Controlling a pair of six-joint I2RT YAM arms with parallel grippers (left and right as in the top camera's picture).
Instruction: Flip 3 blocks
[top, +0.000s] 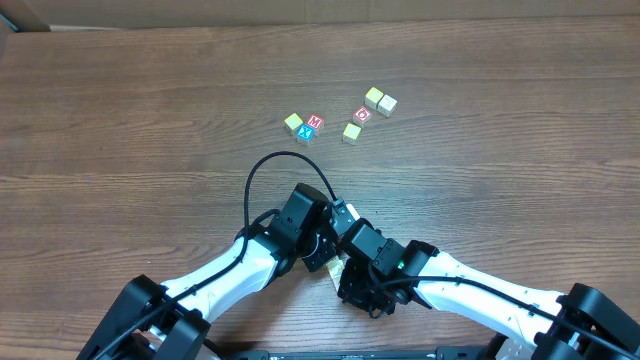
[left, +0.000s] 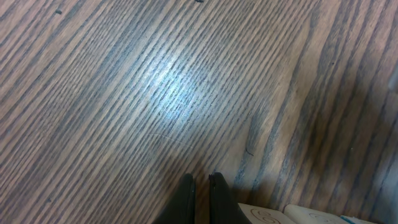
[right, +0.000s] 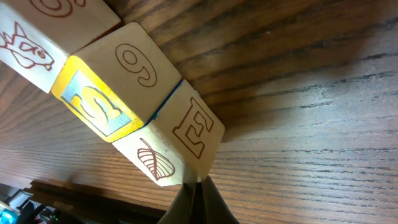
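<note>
Wooden table (top: 120, 120), three cream picture blocks (right: 134, 62) touching together

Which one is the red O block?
On the far half of the wooden table lies a scatter of blocks. In its right-hand group, the red O block sits between a cream pair and a lone cream block, the only red top there.

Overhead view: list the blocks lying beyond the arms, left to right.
Yellowish block → red M and blue X blocks → second yellowish block → red O block → pale block → last pale block.
</note>
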